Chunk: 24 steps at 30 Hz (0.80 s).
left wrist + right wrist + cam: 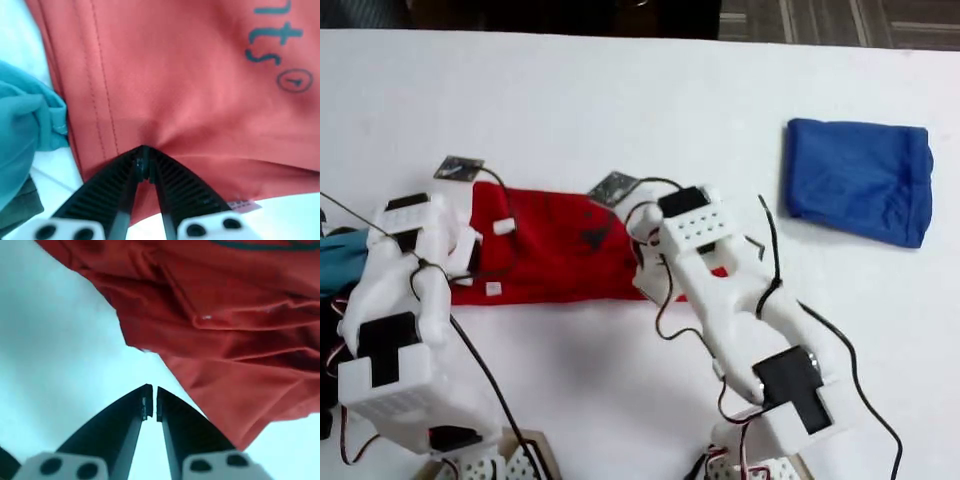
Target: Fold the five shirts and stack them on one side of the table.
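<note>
A red shirt [555,255] lies partly folded as a long band across the middle-left of the white table [620,100]. My left gripper [470,258] is at the shirt's left end. In the left wrist view the left gripper [144,164] is shut on a pinch of the red shirt [190,90], and the cloth puckers at the tips. My right gripper [645,270] is at the shirt's right end. The right gripper [150,401] is shut and holds nothing, over bare table just beside the red shirt's [235,325] rumpled edge.
A folded blue shirt [860,190] lies at the right side of the table. A teal shirt [342,258] is bunched at the left edge beside the red one, with the teal shirt [25,120] on top of a dark garment [15,212].
</note>
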Available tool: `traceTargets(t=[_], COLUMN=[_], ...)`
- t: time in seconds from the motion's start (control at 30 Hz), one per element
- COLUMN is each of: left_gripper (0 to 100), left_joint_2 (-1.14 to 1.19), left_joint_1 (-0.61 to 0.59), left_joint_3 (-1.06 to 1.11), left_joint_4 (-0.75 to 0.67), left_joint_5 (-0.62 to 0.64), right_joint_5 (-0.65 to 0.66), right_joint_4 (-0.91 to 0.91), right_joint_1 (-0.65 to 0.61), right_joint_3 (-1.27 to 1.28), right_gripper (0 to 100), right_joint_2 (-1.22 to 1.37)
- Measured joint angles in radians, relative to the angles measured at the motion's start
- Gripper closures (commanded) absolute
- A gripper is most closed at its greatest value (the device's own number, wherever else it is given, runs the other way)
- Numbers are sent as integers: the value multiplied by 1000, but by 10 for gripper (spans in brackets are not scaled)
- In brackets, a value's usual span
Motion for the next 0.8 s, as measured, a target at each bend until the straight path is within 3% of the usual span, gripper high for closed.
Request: traceTargets(t=[0.4,0.67,0.8], left_gripper=[973,973,973], left_joint_2=[0,0,0], left_joint_1=[0,0,0], left_joint_3=[0,0,0], left_joint_4=[0,0,0], left_joint_5=[0,0,0], right_joint_5=[-6,-8,-9], right_joint_4=[-399,-439,-374], right_joint_1=[2,28,44], right_joint_3=[-5,-238,-328], right_gripper=[979,979,979], right_joint_2=[123,292,295])
